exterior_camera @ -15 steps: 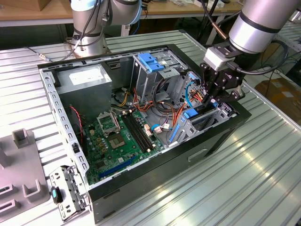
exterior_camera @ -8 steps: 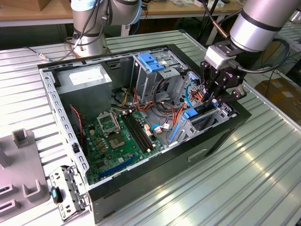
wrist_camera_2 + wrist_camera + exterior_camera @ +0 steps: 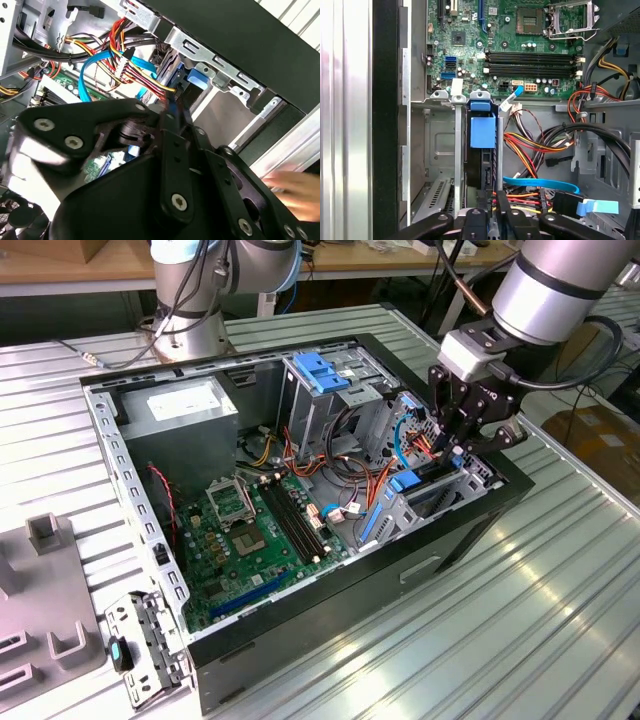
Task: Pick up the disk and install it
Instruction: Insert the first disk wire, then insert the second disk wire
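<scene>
Disk (image 3: 482, 132) upright in bay — fingers (image 3: 501, 212) above

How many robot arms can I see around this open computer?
2. One arm hangs over the computer case at the exterior view's right, its gripper inside. Another arm stands on the table behind the case. Others may be out of view.

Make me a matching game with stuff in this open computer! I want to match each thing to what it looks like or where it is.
Things:
1. disk
2. motherboard
3. grey metal box
4. claw

Clues:
A. green, with long black slots
B. black, right above the disk
C. has a white sticker on top
D. has a blue rail and stands on edge in a metal slot

Pairs: 1-D, 2-A, 3-C, 4-B
</scene>
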Tool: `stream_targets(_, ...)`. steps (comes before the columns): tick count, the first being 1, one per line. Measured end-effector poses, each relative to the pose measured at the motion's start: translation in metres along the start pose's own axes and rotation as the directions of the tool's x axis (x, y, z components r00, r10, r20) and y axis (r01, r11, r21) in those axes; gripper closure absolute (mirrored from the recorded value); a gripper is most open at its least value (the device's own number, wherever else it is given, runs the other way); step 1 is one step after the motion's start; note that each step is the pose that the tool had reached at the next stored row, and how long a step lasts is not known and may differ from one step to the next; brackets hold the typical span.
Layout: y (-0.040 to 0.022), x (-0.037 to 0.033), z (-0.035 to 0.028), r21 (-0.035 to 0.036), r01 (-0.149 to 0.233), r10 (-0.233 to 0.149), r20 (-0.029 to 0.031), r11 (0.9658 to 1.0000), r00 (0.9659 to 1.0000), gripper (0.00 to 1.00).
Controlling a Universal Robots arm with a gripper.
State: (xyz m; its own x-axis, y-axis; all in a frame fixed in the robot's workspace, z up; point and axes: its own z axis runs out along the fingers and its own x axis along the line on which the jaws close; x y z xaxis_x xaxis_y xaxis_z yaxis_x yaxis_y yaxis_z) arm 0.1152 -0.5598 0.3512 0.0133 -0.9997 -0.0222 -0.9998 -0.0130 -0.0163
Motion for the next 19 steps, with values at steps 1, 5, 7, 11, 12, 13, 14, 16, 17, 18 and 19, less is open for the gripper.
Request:
stream_targets(1,0.0,0.0,0.0,0.0,0.0,0.0,0.0,1.0,1.0,0.84)
stream_targets(5,0.0,0.0,-0.0001,0.0001,0.0,0.0,-0.0001,1.0,1.0,0.89)
stream_targets(7,0.0,0.0,-0.0001,0.0002,0.0,0.0,-0.0001,1.0,1.0,0.89)
stream_targets(11,0.0,0.0,0.0,0.0003,0.0,0.0,-0.0001,1.0,1.0,0.89)
stream_targets(12,0.0,0.0,-0.0001,0.0003,0.0,0.0,-0.0001,1.0,1.0,0.89)
stream_targets(13,0.0,0.0,-0.0001,0.0004,0.0,0.0,-0.0001,1.0,1.0,0.89)
stream_targets(14,0.0,0.0,0.0,0.0004,0.0,0.0,-0.0001,1.0,1.0,0.89)
stream_targets(16,0.0,0.0,-0.0001,0.0004,0.0,0.0,-0.0001,1.0,1.0,0.89)
stream_targets(17,0.0,0.0,-0.0001,0.0005,0.0,0.0,-0.0001,1.0,1.0,0.89)
stream_targets(18,0.0,0.0,-0.0001,0.0005,0.0,0.0,-0.0001,1.0,1.0,0.89)
stream_targets(19,0.0005,0.0,-0.0001,0.0005,0.0,0.0,-0.0001,1.0,1.0,0.89)
